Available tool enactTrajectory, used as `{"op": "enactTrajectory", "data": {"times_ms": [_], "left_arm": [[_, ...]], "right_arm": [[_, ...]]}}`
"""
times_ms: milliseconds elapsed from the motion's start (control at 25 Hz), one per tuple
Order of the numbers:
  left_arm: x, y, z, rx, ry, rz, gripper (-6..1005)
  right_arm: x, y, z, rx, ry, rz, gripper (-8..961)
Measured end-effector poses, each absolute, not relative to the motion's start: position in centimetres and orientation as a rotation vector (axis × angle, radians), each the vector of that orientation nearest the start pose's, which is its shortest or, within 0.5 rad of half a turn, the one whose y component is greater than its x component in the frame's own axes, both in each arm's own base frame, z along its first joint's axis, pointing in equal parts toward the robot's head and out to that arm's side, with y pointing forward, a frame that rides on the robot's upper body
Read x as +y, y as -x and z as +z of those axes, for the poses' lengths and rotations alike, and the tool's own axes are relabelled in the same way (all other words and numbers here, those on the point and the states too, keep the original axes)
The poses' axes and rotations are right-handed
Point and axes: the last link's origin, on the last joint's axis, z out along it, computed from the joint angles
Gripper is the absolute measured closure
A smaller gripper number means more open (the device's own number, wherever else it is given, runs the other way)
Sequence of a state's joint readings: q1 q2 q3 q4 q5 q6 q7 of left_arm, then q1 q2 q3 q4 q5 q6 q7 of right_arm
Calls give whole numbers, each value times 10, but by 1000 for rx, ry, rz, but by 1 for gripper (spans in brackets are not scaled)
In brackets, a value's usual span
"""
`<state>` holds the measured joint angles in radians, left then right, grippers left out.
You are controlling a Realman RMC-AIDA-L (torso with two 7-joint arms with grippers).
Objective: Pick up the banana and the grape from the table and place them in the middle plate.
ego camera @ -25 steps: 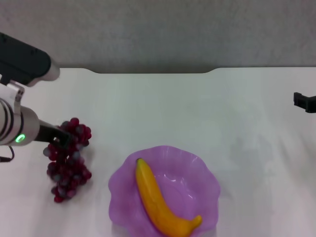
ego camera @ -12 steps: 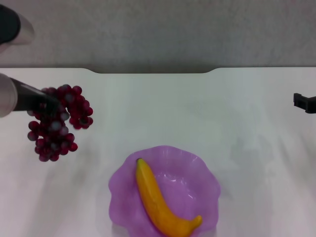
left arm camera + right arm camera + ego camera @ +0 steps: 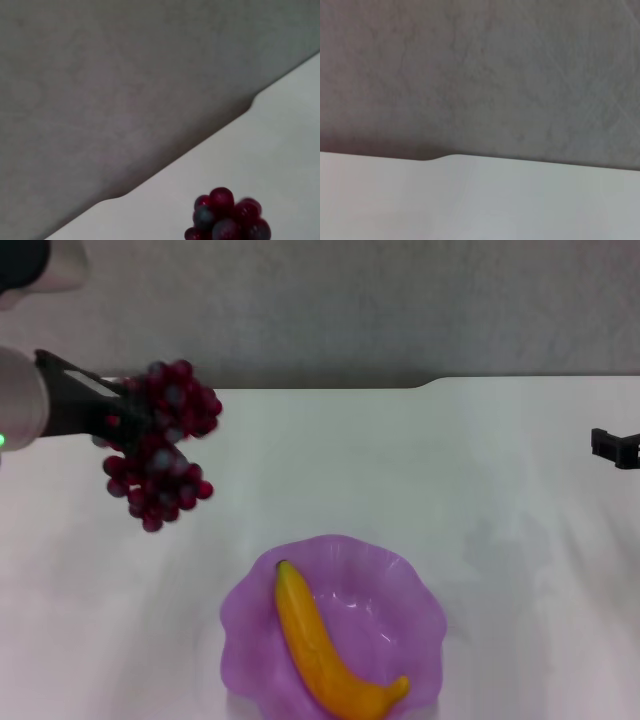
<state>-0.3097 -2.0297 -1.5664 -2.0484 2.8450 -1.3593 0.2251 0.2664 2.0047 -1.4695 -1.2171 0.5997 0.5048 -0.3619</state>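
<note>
The left claw (image 3: 118,420) grips the grape (image 3: 158,445) at its upper end, aloft in the frame's upper left. The bunch looks soft and floppy – loose berries could shed (hold by the stem end). The banana (image 3: 325,642) lies in the middle plate (image 3: 420,590).

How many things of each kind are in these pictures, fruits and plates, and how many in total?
Fruits: 2, the banana lying in the middle plate, and the grape bunch held in the air by the left hand.
Plates: 1, the middle plate on the table.
Total: 3 things. The right hand is parked at the table's right edge.
</note>
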Motion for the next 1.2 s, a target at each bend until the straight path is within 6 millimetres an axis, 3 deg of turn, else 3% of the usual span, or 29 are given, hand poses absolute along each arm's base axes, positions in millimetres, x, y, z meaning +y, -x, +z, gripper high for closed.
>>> {"op": "enactTrajectory", "data": {"times_ms": [800,960,1200], "left_arm": [[297,87,43,-576,2503,25,936],[290,80,26,-509,2571,64,937],[294,81,3,-496,2620,121,937]], "right_arm": [[387,-293,52,978,1827,126,299],[388,-291,53,973,1827,130,299],[390,-289,52,968,1833,132,299]]}}
